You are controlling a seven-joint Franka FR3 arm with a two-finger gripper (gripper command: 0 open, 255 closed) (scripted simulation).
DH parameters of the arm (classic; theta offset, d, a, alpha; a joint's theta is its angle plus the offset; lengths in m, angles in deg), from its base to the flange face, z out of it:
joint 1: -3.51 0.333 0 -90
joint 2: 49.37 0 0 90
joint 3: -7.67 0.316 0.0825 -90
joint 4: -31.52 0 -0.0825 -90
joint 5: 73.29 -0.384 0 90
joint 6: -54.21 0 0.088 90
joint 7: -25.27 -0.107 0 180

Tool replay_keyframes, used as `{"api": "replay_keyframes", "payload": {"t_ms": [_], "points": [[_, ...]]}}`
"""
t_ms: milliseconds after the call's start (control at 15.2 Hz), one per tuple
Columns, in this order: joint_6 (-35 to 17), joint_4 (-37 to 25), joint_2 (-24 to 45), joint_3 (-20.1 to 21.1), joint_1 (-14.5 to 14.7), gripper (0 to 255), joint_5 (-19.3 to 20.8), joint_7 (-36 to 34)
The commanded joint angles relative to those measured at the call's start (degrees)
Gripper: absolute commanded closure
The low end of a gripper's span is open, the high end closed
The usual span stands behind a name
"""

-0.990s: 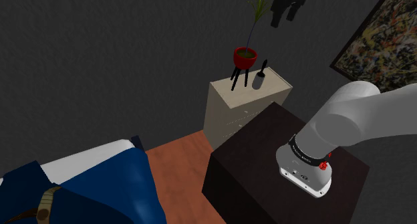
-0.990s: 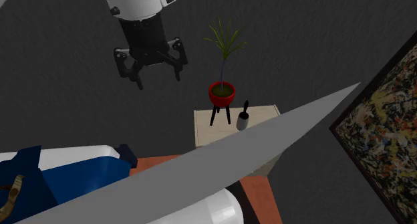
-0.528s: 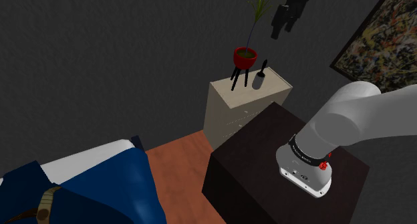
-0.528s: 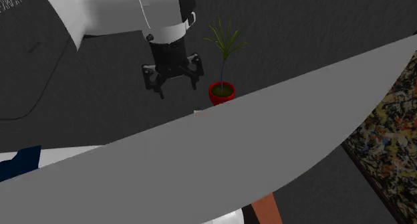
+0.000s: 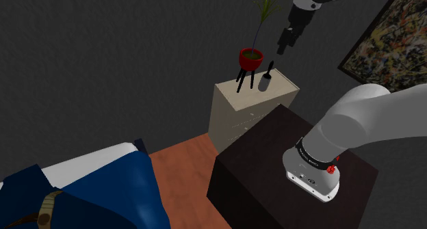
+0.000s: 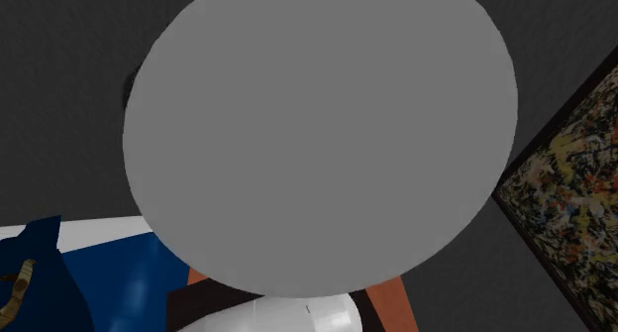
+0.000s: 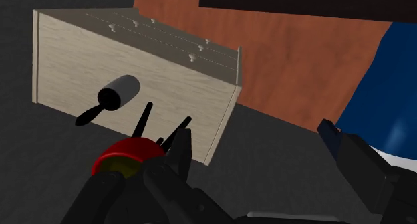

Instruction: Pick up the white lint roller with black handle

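Care is needed: the spread hand (image 5: 283, 42) should descend over the lint roller (image 5: 265, 79) on the dresser (image 5: 252, 118), avoiding the red plant pot (image 5: 250, 57) just beside it.

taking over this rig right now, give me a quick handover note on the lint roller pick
Hand: open and empty, in the air above the dresser, touching nothing.
Lint roller: pale roll with a black handle, on the dresser top, close beside the red potted plant.
Done: nothing grasped; the roller sits untouched.
Left: bring the hand down over the roller, probably keeping clear of the plant, close on it, then lift.
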State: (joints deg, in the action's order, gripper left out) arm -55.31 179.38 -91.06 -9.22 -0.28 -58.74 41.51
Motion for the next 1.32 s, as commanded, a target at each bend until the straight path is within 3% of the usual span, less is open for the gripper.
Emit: {"api": "replay_keyframes", "payload": {"t_ms": [0,462,792,1056,1254], "points": [[-4.6,1.8,1.9,-2.3,-0.5,0,1.6,2.0],[-20.4,3.7,13.0,-11.2,-1.0,0,5.1,9.8],[-32.1,2.2,24.3,-18.4,1.0,0,3.2,17.3],[-40.8,-0.6,35.2,-24.6,4.8,0,-5.2,27.5],[-45.8,-3.8,44.9,-26.8,6.9,0,-19.6,40.6]]}}
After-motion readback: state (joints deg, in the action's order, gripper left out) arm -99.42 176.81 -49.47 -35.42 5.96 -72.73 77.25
